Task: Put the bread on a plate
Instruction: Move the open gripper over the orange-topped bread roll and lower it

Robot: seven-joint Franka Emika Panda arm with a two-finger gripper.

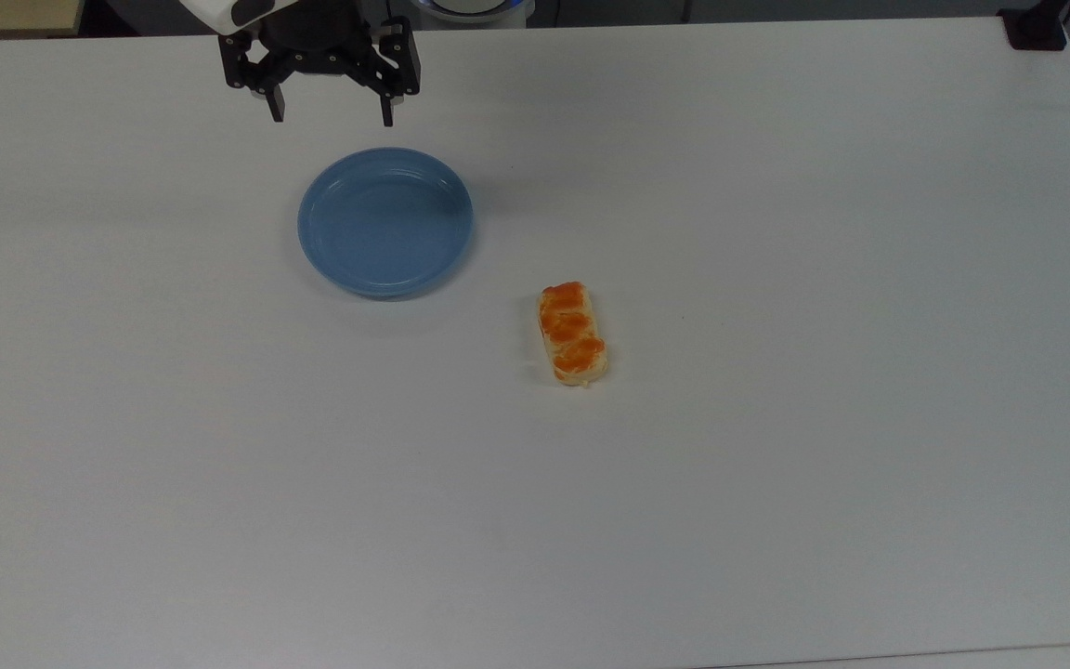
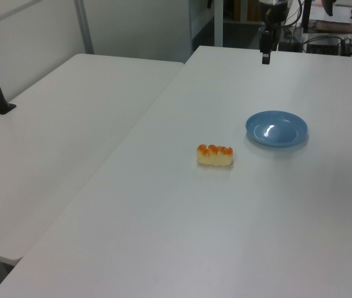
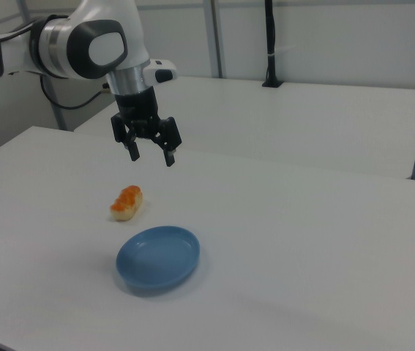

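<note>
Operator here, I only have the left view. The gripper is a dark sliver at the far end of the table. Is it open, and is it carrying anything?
Observer: The gripper is open and empty; the right view shows its two fingers spread wide with nothing between them.
Operator: Is it above the plate or off to a side?
Observer: In the top view the gripper hangs beyond the far rim of the plate, not over the bread.
Operator: How does the bread lie?
Observer: In the top view the bread lies flat on the table, glazed side up, apart from the plate, toward the top view's lower right of it.
</note>
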